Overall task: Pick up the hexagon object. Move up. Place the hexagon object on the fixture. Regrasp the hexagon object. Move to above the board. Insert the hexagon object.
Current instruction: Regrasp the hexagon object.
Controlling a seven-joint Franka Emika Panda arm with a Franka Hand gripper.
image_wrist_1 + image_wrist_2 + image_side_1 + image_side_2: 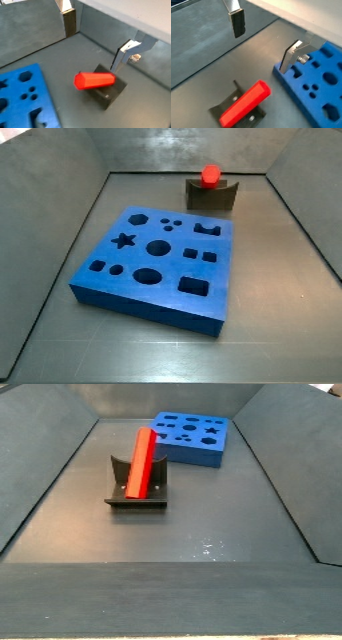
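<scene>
Nearest the lens in a side view, the fixture [136,487] carries the hexagon object [140,456], a plain bright red bar lying in the curved notch of the dark block and slanting up and away from the camera. In another side view the same bar shows only its red end [210,174] above the fixture [214,196], which stands near the far edge of the grey floor [281,268]. Both wrist views show the red bar resting free on the dark block, with nothing gripping it: the hexagon object [94,80] on the fixture [110,93], and again the bar [246,103] across the block [228,107].

The board [156,262], a large flat blue square with star, round, square and hexagon cut-outs, lies mid-floor, well apart from the fixture; it also appears behind it in a side view [195,437] and at the frame edge in both wrist views [25,100] [318,85].

The pincer [97,37] hangs above the floor with its plates spread wide and nothing between them; one finger [236,21] and the opposite finger [292,56] stand well apart. It is out of sight in both side views. No brand, label or writing can be read on anything.
</scene>
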